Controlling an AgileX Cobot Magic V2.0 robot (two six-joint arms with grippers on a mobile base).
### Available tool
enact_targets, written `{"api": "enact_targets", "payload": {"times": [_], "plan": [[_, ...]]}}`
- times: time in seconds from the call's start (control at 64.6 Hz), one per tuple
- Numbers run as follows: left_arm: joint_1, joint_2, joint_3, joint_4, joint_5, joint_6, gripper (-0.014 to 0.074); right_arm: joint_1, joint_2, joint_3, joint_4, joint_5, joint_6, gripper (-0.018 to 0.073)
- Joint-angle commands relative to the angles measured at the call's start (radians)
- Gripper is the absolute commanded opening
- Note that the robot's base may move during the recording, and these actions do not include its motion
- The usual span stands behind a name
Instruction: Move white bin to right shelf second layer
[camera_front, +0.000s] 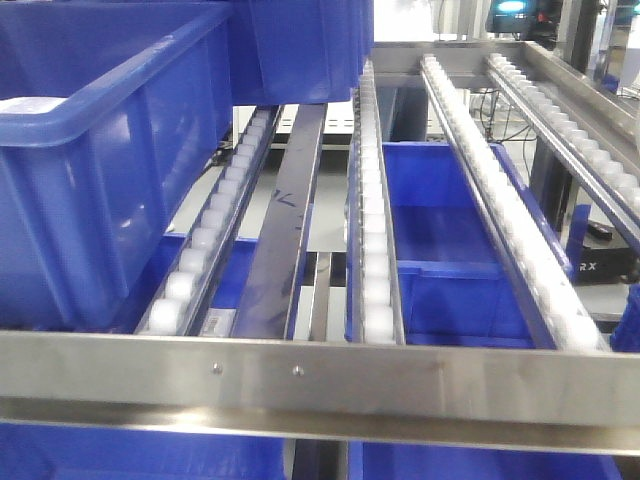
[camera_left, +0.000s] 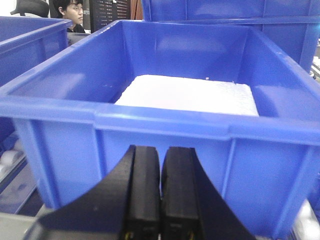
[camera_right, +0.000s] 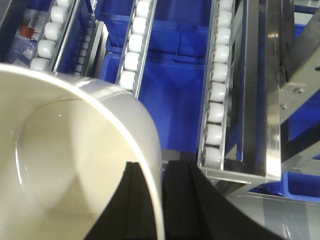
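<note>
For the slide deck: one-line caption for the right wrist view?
Right gripper pinches the white bin wall above the roller rails and blue crate.

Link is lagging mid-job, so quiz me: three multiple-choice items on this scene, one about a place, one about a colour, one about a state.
1. Where does the wall of the white bin sit?
A. between the right gripper's fingers
B. inside a blue crate
C. on the floor

2. What colour is the crate facing the left gripper?
A. green
B. blue
C. red

3. How does the left gripper stand?
A. wide open
B. clamped on a crate rim
C. shut, holding nothing

Answers:
1. A, the right wrist view shows the bin's rim running down between the two black fingers, above the roller rails.
2. B, the left wrist view shows blue walls around a white slab.
3. C, its fingers meet with nothing between them, in front of the crate.
</note>
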Motion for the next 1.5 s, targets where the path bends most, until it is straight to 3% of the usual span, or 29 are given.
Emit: {"api": "enact_targets", "payload": {"times": [0.0, 1.347, 1.486], "plan": [[0.001, -0.015, 0.027, -0.005, -0.083, -0.005, 0.0085, -0.003, 0.002, -0.029, 0.006, -0.078, -0.004, 0.0078], [0.001, -0.015, 0.027, -0.005, -0.083, -0.005, 0.0085, -0.003, 0.009, -0.028, 0.0, -0.098, -0.005, 0.0078], [0.001, -0.015, 0.027, -0.005, -0.083, -0.005, 0.0085, -0.003, 0.074, -0.028, 0.006, -0.109, 0.06, 0.0052]]}}
